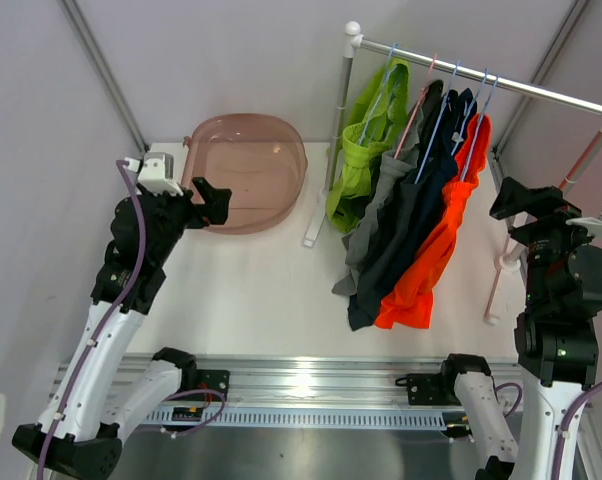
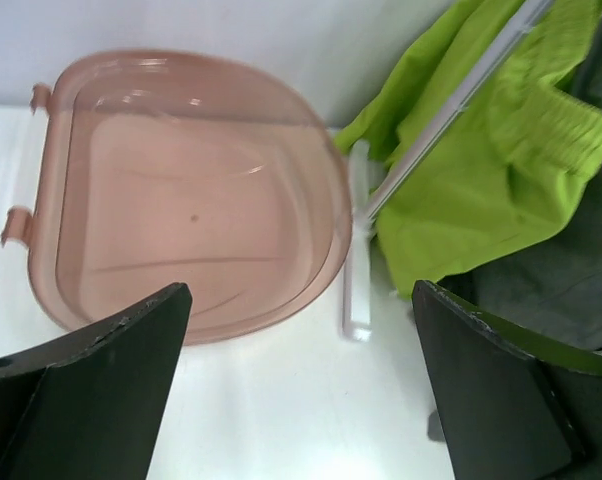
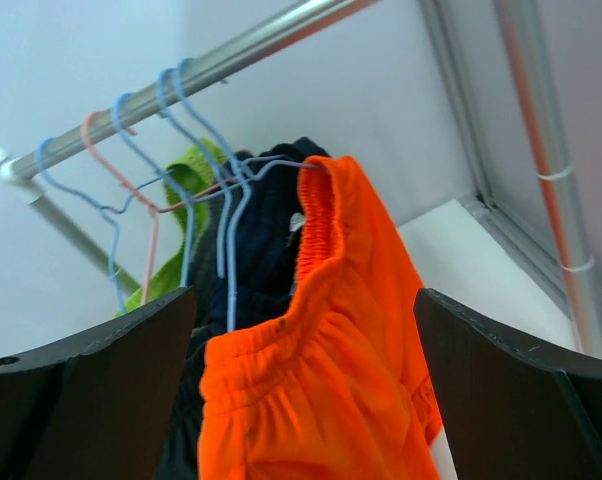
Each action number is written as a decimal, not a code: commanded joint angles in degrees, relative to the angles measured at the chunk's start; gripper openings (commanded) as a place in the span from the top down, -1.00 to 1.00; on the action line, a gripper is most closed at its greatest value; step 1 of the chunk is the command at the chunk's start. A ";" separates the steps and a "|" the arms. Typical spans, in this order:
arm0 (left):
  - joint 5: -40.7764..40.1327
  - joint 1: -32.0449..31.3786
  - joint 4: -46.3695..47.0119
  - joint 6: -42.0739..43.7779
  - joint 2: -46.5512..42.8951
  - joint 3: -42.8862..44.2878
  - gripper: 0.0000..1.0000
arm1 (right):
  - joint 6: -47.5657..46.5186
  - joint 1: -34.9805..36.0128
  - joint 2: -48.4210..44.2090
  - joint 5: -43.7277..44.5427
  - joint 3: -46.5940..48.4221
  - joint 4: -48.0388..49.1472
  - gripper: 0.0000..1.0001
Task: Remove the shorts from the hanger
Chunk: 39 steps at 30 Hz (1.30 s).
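- The shorts (image 1: 406, 215) hang bunched together on thin wire hangers (image 3: 196, 130) from a shiny metal rail (image 1: 541, 90), at the far right above the white tabletop (image 1: 251, 290).
- Left to right they are lime green (image 1: 366, 150), grey (image 1: 376, 215), two dark navy pairs, then bright orange (image 3: 321, 380).
- The fabric is soft and limp, and the orange waistband is gathered into fine elastic ruffles.
- Most hangers are pale blue and one is pink.
- A smooth, rounded, translucent brownish-pink plastic basin (image 1: 256, 170) sits far left.
- The left jaws are spread wide and empty near the basin.
- The right jaws are spread wide and empty, facing the orange pair.
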 commanded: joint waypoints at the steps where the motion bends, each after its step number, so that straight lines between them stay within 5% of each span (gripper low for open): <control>1: -4.20 0.33 -0.27 1.44 -0.57 -0.80 -0.98 | -2.46 -0.08 1.12 -6.24 2.07 1.05 -0.99; 7: -8.43 0.33 -3.00 0.65 -0.14 -0.54 -0.98 | -2.55 -0.08 -0.04 -10.91 -4.00 15.02 -0.99; 14: -9.22 0.33 -3.27 1.18 -1.01 -0.45 -0.98 | -2.19 0.53 16.84 -13.72 7.60 13.10 -0.73; 23: -9.22 0.33 -3.44 1.26 -1.19 -0.71 -0.98 | -4.83 4.40 25.98 -7.57 10.15 14.77 -0.69; 39: -8.78 0.33 -3.70 1.26 -0.84 -0.98 -0.99 | -8.43 8.27 23.98 0.87 5.15 16.53 -0.50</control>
